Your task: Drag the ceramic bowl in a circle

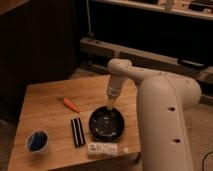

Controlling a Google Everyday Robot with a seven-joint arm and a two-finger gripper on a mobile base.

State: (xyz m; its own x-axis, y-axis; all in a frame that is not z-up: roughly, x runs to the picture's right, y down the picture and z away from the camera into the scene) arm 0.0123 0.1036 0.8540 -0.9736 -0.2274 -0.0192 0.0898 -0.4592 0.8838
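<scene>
Ceramic bowl [107, 124] on the right front part of the wooden table [47, 97], nothing visible inside but a shiny centre. Gripper [110, 105] down at the bowl's far rim. Small white cup [37, 141] at the front left corner, blue inside. Black bar [76, 131] just left of the bowl, orange carrot-like piece [70, 105] behind it, pale bottle [103, 148] right in front. Dark room, shelving behind.

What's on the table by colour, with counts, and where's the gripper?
Black: 2, ceramic bowl, black bar
Orange: 1, carrot-like piece
White: 2, cup, bottle
Total: 5
Gripper is at the bowl's far rim.
</scene>
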